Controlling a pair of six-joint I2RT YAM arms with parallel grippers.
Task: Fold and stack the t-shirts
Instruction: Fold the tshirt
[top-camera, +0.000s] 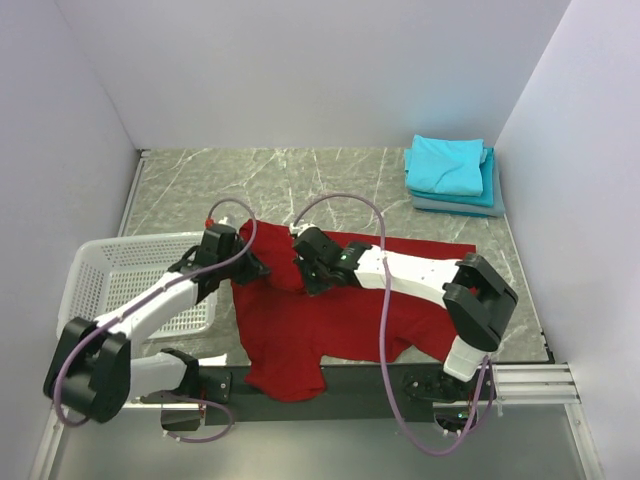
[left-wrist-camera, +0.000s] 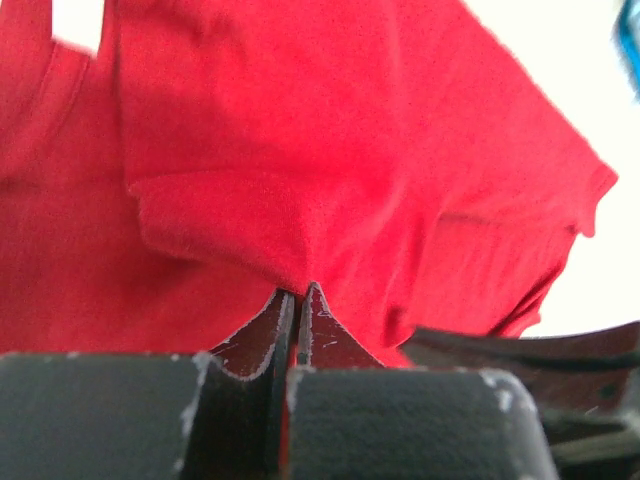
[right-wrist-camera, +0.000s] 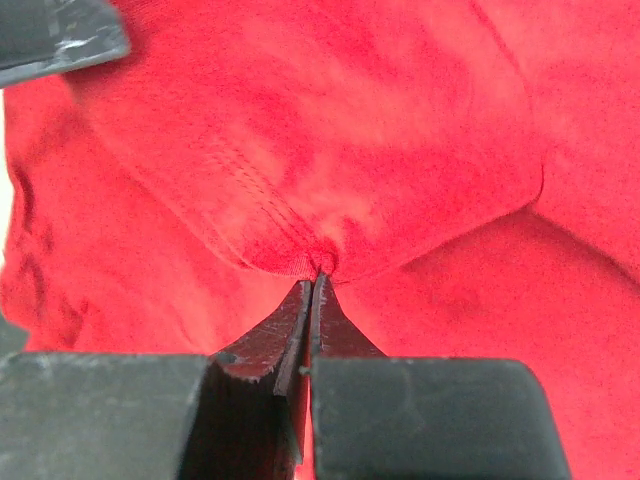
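**White shells, black joints, mauve cables**

In the overhead view, the left arm (top-camera: 150, 300) at eight o'clock and the right arm (top-camera: 420, 272) at four o'clock share white link shells and bulky black joint housings. A thin mauve cable (top-camera: 384, 310) loops along each. The wrist views show dark, tapering fingers (left-wrist-camera: 262, 340) with pale, scuffed edges, set on speckled grey-black blocks.

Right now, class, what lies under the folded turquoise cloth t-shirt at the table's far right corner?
Under the turquoise t-shirt show edges of a brighter blue folded shirt and a grey-blue one; their middles are covered.
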